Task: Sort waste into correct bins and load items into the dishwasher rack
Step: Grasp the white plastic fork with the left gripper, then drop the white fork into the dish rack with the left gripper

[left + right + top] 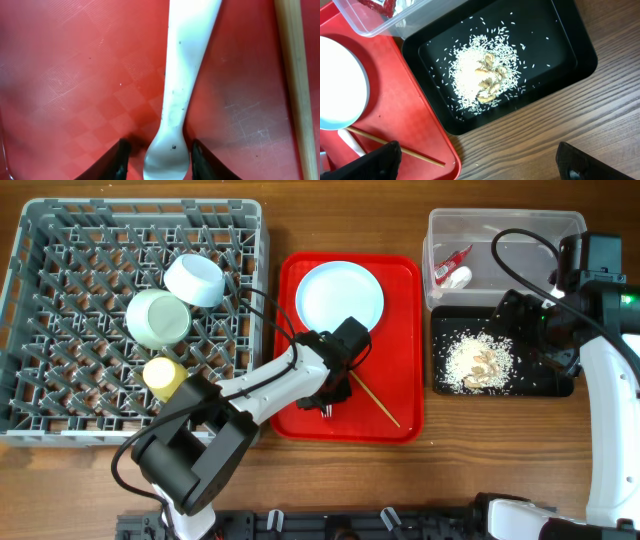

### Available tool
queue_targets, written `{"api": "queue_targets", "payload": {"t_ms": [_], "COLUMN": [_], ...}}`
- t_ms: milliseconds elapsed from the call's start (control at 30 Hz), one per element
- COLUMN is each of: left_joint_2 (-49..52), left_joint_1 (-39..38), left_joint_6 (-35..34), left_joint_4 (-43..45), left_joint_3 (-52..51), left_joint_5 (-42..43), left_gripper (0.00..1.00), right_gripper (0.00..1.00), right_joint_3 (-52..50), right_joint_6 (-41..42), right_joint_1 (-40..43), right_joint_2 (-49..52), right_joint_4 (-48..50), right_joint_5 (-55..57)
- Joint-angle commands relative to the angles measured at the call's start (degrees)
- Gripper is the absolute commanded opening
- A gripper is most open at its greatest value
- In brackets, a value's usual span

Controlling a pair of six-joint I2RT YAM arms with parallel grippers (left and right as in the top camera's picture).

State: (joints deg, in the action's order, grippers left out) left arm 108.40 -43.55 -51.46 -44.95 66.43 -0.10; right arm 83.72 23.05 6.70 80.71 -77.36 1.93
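Overhead, most of the task is judged done. The pale blue bowl (205,278), the pale green bowl (158,318) and the small yellow cup (163,377) are lodged in the dishwasher rack (100,215) at nine o'clock. The red wrapper (452,258) and the white scrap (459,278) lie in the clear tub (520,228) at one o'clock, and the rice crumbs (478,363) are heaped in the black tray (545,380) at three o'clock. Left to be loaded are the white plate (340,295), the wooden stick (376,403) and the white fork (177,95), all on the red serving tray (400,310) at the centre. On that tray the plate is placed at twelve o'clock and the stick slants at five o'clock. The fork is largely hidden overhead by the left gripper (325,405), but it is shown plainly in the left wrist view. There it lies flat on the red surface, with its neck and head bracketed by narrowly parted fingers (120,161) and the stick at three o'clock. Whether the pads already press the plastic cannot be told for certain; a sliver of red seems to remain on one side. The spread of the right gripper (479,165) is settled only in the right wrist view. It is held wide and empty above the right part of the black tray.
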Motion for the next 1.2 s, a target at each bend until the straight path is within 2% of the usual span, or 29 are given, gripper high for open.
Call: {"api": "queue_targets", "payload": {"t_ms": [0, 100, 300, 400, 800, 900, 933, 1033, 1167], "left_joint_2": [2.9, 2.9, 2.6, 1.3, -1.5, -4.2, -7.6, -12.2, -18.9], "left_joint_1": [-0.2, -0.2, -0.2, 0.2, 0.3, 0.3, 0.6, 2.4, 11.0], "left_joint_6": [-0.2, -0.2, 0.0, 0.3, 0.4, 1.8, 6.5, 13.1, 22.4], "left_joint_4": [0.3, 0.3, -0.2, -0.3, -1.0, -2.5, -5.9, -9.0, -11.6], "left_joint_3": [-0.9, -0.9, -0.9, -0.9, -0.9, -0.3, 2.1, 5.7, 9.8], "left_joint_5": [2.1, 3.3, 3.9, 3.9, 3.6, 1.3, -2.4, -3.9, -4.3], "left_gripper": [0.26, 0.18, 0.12, 0.05, 0.04, 0.04, 0.04, 0.04, 0.04], "right_gripper": [1.0, 1.0, 1.0, 1.0, 1.0, 1.0, 1.0, 1.0, 1.0], "right_joint_3": [0.3, 0.3, 0.3, 0.3, 0.3, 0.3, 0.3, 0.3, 0.3], "right_joint_6": [-0.4, -0.4, -0.4, -0.4, -0.5, -0.6, -0.6, -0.5, -0.6], "right_joint_1": [0.1, 0.1, 0.1, 0.1, 0.1, 0.1, 0.1, 0.1, 0.1], "right_joint_2": [-0.6, -0.6, -0.6, -0.6, -0.6, -0.6, -0.6, -0.6, -0.6], "right_joint_4": [-0.1, -0.1, -0.1, -0.1, -0.1, -0.1, -0.1, -0.1, -0.1], "right_joint_5": [-0.5, -0.5, -0.5, -0.5, -0.5, -0.5, -0.5, -0.5, -0.5]}}
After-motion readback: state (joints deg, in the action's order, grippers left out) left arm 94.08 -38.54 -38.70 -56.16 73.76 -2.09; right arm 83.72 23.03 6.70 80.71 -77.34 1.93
